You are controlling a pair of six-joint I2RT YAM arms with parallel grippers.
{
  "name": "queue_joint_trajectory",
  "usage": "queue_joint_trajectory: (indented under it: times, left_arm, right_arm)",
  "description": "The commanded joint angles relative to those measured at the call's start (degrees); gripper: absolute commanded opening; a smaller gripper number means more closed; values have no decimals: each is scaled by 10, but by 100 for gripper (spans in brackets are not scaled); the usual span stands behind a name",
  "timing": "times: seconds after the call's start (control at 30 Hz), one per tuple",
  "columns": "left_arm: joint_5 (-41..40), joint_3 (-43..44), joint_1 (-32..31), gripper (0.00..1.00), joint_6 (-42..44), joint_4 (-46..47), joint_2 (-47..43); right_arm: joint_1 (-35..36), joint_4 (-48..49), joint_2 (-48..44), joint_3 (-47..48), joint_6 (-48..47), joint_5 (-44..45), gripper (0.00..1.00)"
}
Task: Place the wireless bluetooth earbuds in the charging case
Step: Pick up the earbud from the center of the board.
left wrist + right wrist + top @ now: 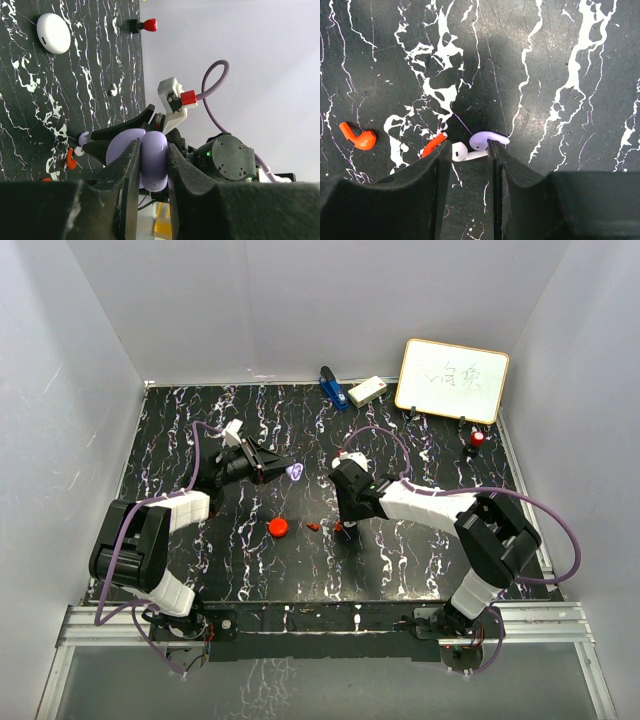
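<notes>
My left gripper [287, 470] is shut on a purple round charging case [153, 156] and holds it above the table; the case also shows in the top view [296, 471]. My right gripper [468, 150] is open and points down at the table. A white earbud [462, 153] and a purple earbud [487, 140] lie between its fingertips. A red earbud [434, 145] lies half hidden against the left finger [432, 170]. Another red earbud [359, 139] lies apart to the left. In the top view this gripper [346, 520] stands over the earbud cluster [339, 528].
A red round case [279, 527] lies left of the earbuds. A white case [53, 33], a lone white earbud [114, 90] and a red-capped marker [144, 24] lie farther off. A whiteboard [452, 380], a blue object [331, 387] and a white box [367, 391] stand at the back edge.
</notes>
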Motion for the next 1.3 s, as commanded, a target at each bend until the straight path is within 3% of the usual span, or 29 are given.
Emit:
queue_joint_trajectory:
  times: [0.0,1.27]
  left_arm:
    - [14,-6,1,0,-7,28,-21]
    - [27,-16,9,0,-22,61,-12]
  right_arm:
    - [1,-5,4,25,23,22,32]
    - [1,-21,43,41,48,33,27]
